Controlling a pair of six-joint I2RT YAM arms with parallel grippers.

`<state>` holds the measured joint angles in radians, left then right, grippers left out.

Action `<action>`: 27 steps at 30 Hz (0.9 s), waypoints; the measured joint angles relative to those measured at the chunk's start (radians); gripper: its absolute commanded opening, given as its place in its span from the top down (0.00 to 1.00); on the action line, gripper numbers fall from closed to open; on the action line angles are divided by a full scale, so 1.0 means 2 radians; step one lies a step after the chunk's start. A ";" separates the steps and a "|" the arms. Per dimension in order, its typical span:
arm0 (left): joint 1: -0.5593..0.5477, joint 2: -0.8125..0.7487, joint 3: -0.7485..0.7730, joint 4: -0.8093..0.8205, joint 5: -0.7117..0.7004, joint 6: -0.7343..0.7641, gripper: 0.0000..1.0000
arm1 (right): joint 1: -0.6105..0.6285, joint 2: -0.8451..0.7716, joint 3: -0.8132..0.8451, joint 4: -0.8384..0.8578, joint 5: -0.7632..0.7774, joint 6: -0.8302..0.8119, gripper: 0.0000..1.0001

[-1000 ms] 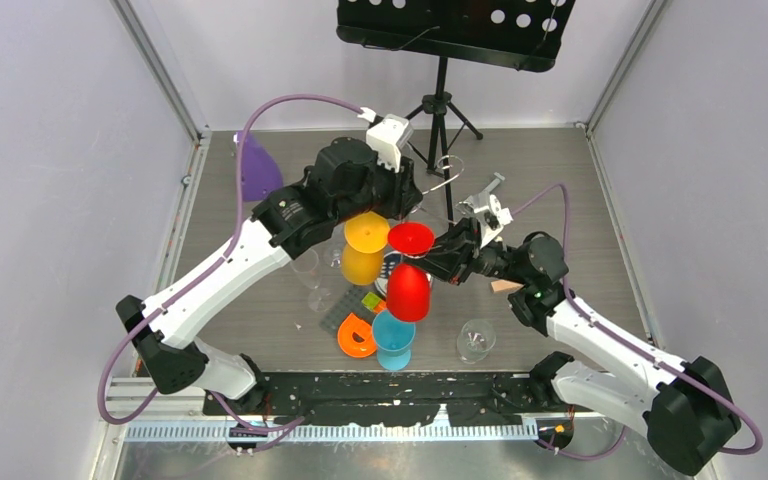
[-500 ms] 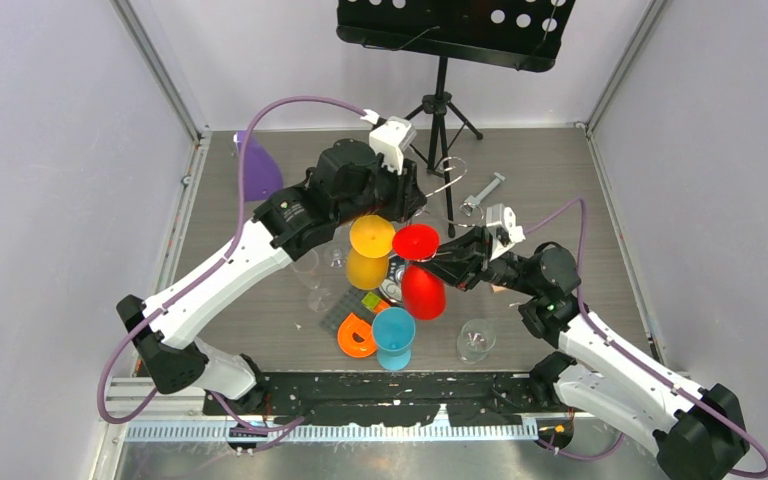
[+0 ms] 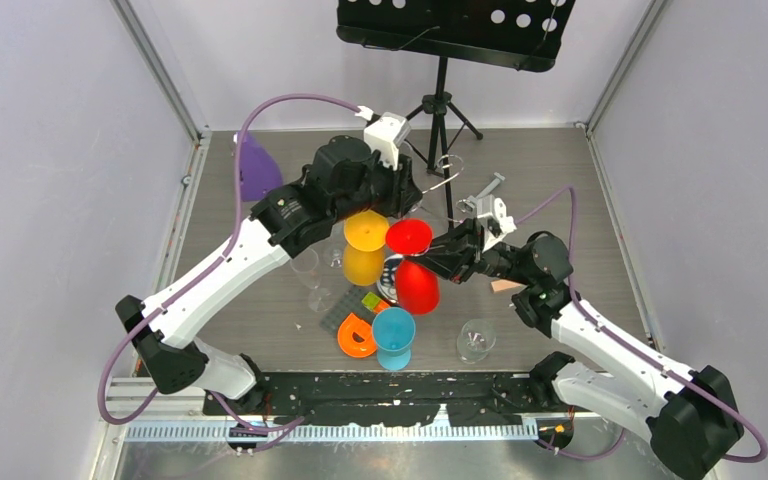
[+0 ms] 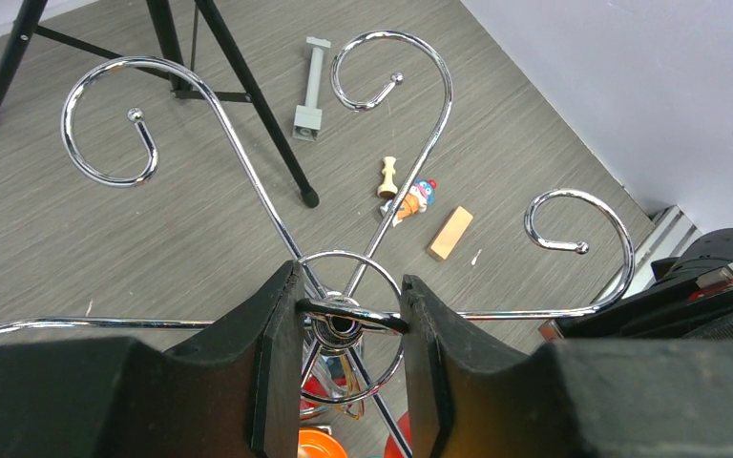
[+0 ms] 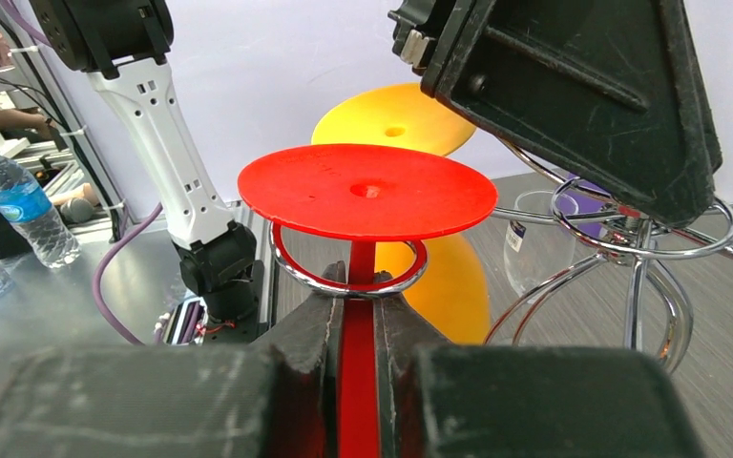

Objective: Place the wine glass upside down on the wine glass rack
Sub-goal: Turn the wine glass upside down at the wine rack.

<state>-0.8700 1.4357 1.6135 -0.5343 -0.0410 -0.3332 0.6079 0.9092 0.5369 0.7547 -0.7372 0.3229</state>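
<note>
My right gripper (image 5: 360,286) is shut on the stem of a red wine glass (image 5: 367,191) held upside down, foot uppermost. The stem stands inside a curled chrome loop (image 5: 348,275) of the wine glass rack (image 4: 348,254), and the foot sits just above that loop. From above, the red wine glass (image 3: 417,287) hangs left of my right gripper (image 3: 438,255). My left gripper (image 4: 348,320) is shut on the rack's top ring, with both pads touching it. In the top view the left gripper (image 3: 397,200) covers most of the rack (image 3: 448,170).
A yellow glass (image 3: 365,250) hangs upside down on the rack beside the red one. On the table are a blue glass (image 3: 393,335), an orange piece (image 3: 356,338), a clear glass (image 3: 476,340) and a purple piece (image 3: 256,168). A black music stand tripod (image 3: 442,100) stands behind.
My right gripper carried the red glass a little to the right, then back left and slightly up. The left arm has held still on the rack.
</note>
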 measured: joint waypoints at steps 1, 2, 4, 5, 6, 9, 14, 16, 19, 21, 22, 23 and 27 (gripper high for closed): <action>0.001 0.000 0.000 0.000 0.000 0.000 1.00 | 0.000 0.003 0.002 0.001 -0.003 0.002 0.95; 0.001 0.000 0.000 0.000 0.000 0.000 1.00 | 0.000 0.006 0.004 0.002 -0.005 0.005 0.95; 0.001 0.000 0.000 0.000 0.000 0.000 1.00 | 0.000 0.008 0.005 0.006 -0.011 0.010 0.95; 0.001 0.000 0.000 0.000 0.000 0.000 1.00 | 0.000 0.010 0.005 0.011 -0.014 0.014 0.95; 0.001 0.000 0.000 0.000 0.000 0.000 1.00 | 0.000 0.011 0.005 0.015 -0.018 0.018 0.95; 0.001 0.000 0.000 -0.001 0.003 0.000 1.00 | 0.000 0.015 0.002 0.031 -0.029 0.031 0.94; 0.001 0.000 0.000 -0.001 0.005 0.000 1.00 | 0.001 0.014 -0.010 0.075 -0.063 0.056 0.95; 0.001 0.000 0.000 -0.002 0.005 0.000 1.00 | -0.001 0.013 -0.014 0.084 -0.065 0.061 0.95; -0.001 0.000 0.000 -0.003 0.006 0.001 1.00 | -0.001 0.004 -0.023 0.088 -0.062 0.062 0.95; -0.002 0.000 0.000 -0.003 0.006 0.001 1.00 | -0.001 -0.008 -0.028 0.084 -0.054 0.055 0.94; -0.002 0.000 0.000 -0.003 0.006 0.001 1.00 | -0.001 -0.016 -0.031 0.076 -0.047 0.048 0.94; -0.003 0.000 0.000 -0.003 0.007 0.001 1.00 | -0.001 -0.027 -0.033 0.065 -0.037 0.039 0.94; -0.003 0.000 0.000 -0.002 0.007 0.001 1.00 | 0.000 -0.069 -0.038 0.012 0.003 0.003 0.94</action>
<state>-0.8753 1.4357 1.6135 -0.5388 -0.0273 -0.3321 0.6079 0.7708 0.4618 0.7795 -0.7307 0.3290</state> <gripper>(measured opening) 0.356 0.146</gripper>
